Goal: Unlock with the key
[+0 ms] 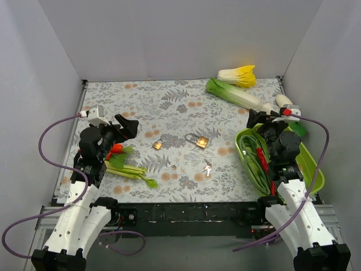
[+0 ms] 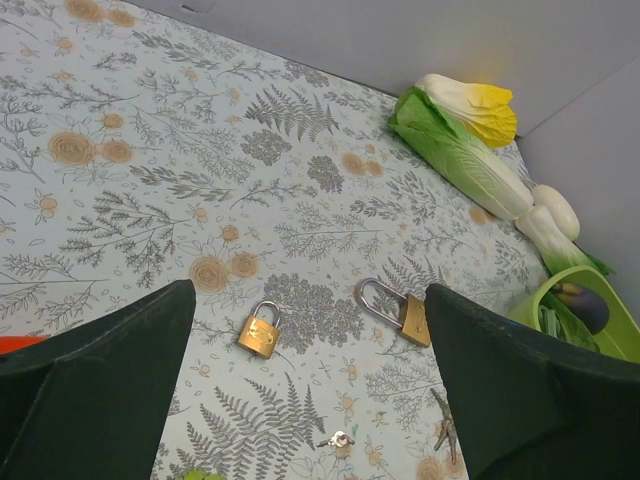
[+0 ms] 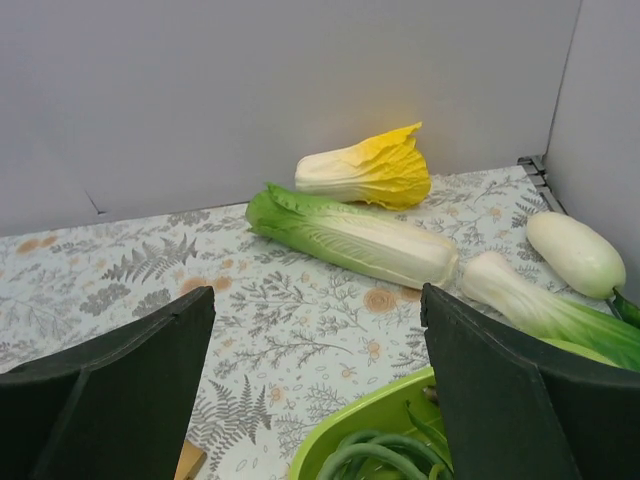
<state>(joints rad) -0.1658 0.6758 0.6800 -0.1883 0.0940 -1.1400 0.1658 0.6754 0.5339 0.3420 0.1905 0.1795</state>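
Floral-patterned table (image 1: pixel 169 101), enclosed by plain grey walls (image 1: pixel 169 39). The key (image 1: pixel 207 167) is seen lying flat just nearward of the brass padlock (image 1: pixel 200 141), not touching it. The left gripper (image 2: pixel 310 295) is poised left of the padlock and the right gripper (image 3: pixel 317 295) right of it; both pairs of fingers are spread wide, with nothing held.
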